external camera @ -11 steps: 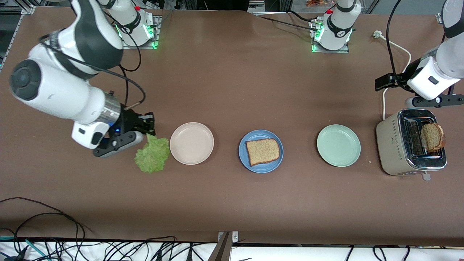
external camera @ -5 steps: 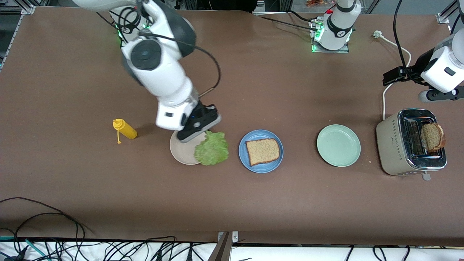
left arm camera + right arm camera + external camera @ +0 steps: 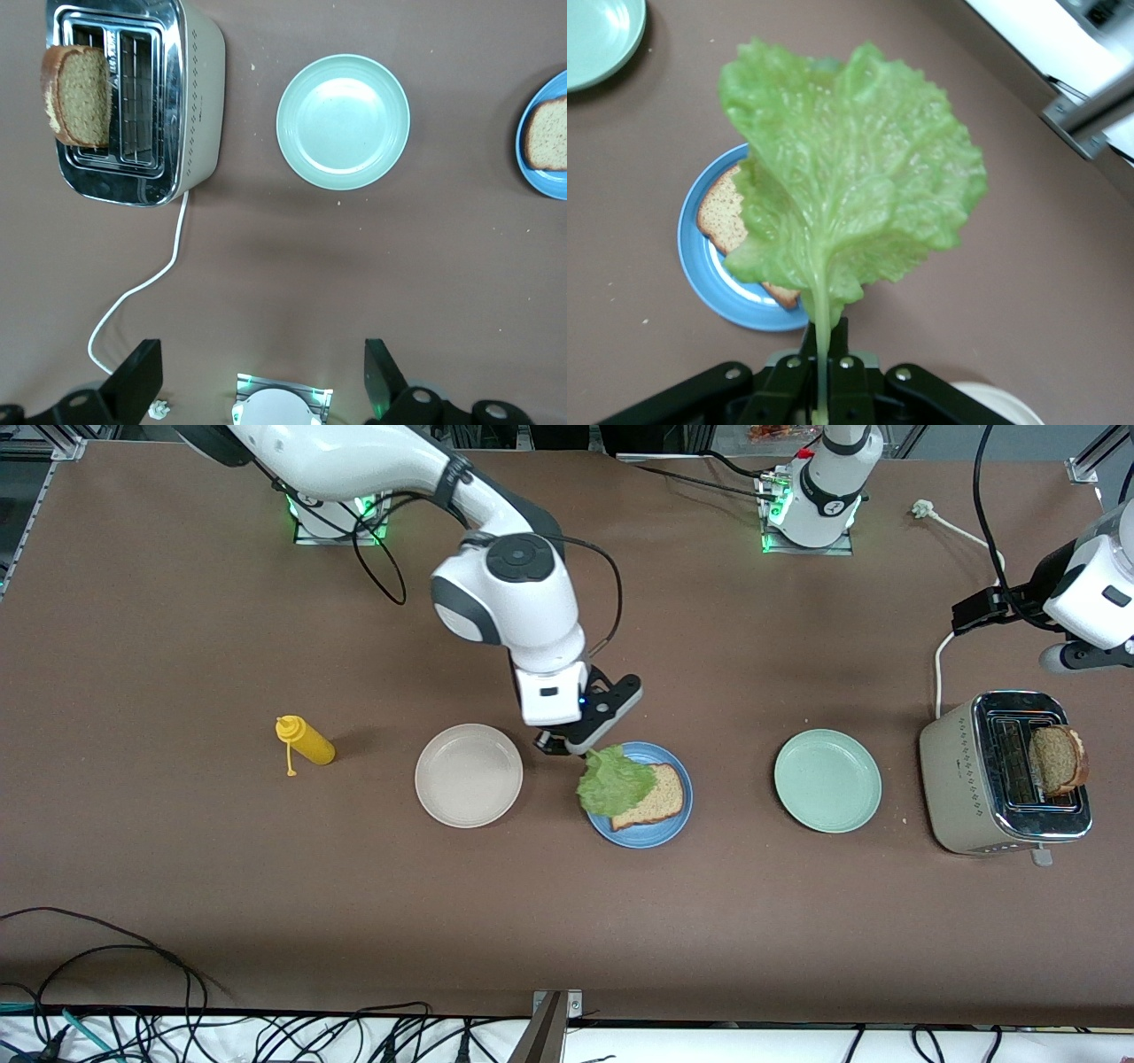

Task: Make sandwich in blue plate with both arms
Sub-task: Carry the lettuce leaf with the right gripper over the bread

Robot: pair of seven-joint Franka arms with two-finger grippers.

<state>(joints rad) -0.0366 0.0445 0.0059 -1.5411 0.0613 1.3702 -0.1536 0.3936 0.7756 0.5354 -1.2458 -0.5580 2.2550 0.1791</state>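
My right gripper is shut on the stem of a crinkled green lettuce leaf and holds it over the blue plate, above the end toward the right arm. In the right wrist view the right gripper pinches the stem of the lettuce leaf above the plate. One slice of brown bread lies on the plate, partly covered by the leaf. A second slice stands in the toaster. My left gripper is open, high over the table near the toaster.
A cream-white plate and a yellow squeeze bottle lie toward the right arm's end. A mint-green plate lies between the blue plate and the toaster. A white power cord runs from the toaster.
My right arm has carried the lettuce from beside the cream-white plate, over it, to above the blue plate. The left arm has drifted slightly toward its end of the table.
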